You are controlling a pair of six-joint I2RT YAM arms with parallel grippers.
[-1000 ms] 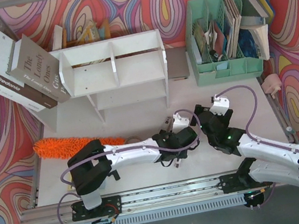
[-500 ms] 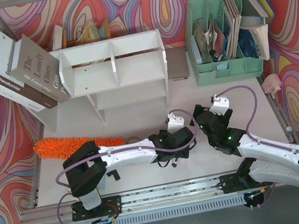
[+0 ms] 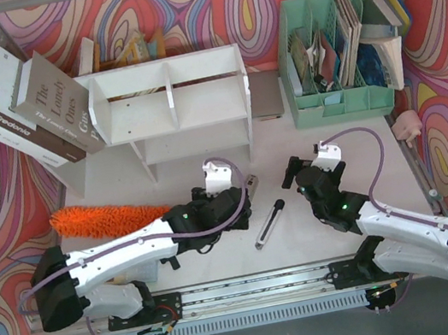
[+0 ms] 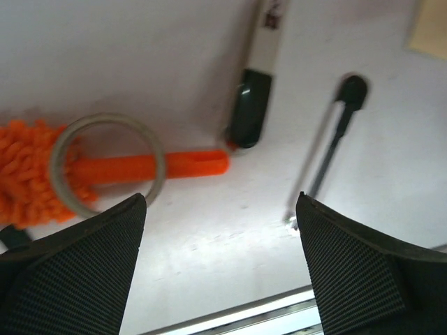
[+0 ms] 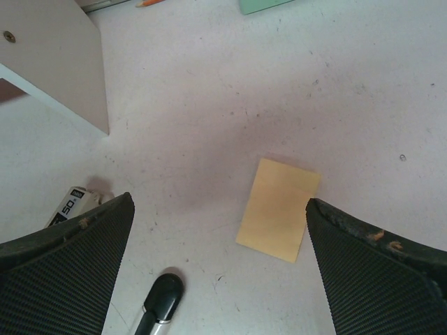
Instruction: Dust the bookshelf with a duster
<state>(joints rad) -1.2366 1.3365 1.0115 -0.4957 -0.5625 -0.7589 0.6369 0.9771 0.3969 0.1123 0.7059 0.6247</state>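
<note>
The white bookshelf (image 3: pixel 169 99) stands at the back centre, and its corner (image 5: pixel 49 56) shows in the right wrist view. The orange duster (image 3: pixel 102 217) lies on the table left of centre. Its thin handle (image 4: pixel 150 167) passes through a grey ring (image 4: pixel 108 167) and ends just ahead of my left gripper (image 4: pixel 220 262). That gripper (image 3: pixel 224 206) is open and hangs over the handle's end with nothing between its pads. My right gripper (image 3: pixel 293 177) is also open and empty above a yellow sticky note (image 5: pixel 278 208).
A black-capped marker (image 3: pixel 253 186) and a thin black-handled tool (image 3: pixel 268 222) lie between the grippers. Books (image 3: pixel 22 103) lean left of the shelf. A mint green organiser (image 3: pixel 334 53) stands back right. The metal rail (image 3: pixel 254 288) runs along the near edge.
My left gripper has opened and let go of the thin black-handled tool, which now lies on the table. The left arm has swung left towards the duster's handle. The right arm has barely moved.
</note>
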